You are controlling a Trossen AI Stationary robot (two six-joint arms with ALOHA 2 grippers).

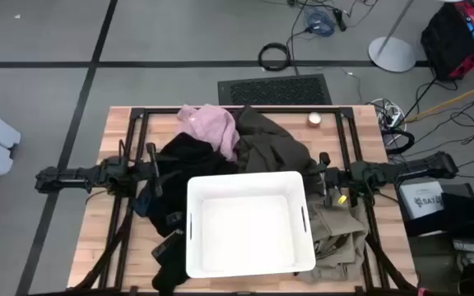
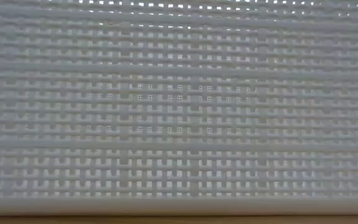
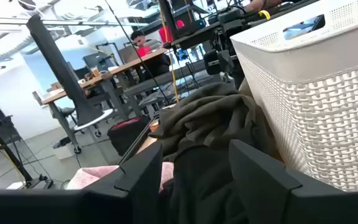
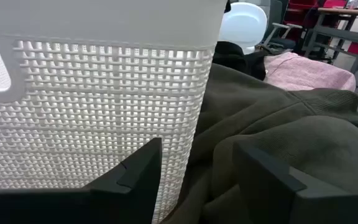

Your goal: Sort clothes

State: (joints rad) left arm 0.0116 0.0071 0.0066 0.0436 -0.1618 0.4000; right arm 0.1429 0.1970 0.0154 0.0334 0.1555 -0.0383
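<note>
The clothes lie around a white bin on the wooden table. A pale pink garment and a dark olive-green one lie at the far side, a black one beside them. A dark blue piece and more black cloth lie left of the bin, a khaki-tan garment right of it. My left gripper is open beside the bin's far left corner, over the black cloth. My right gripper is open at the bin's far right corner, by the olive garment.
The bin's lattice wall fills the low view. A small round thing sits at the far right of the table. A dark frame runs round the tabletop. Desks, chairs and a seated person show in the room beyond.
</note>
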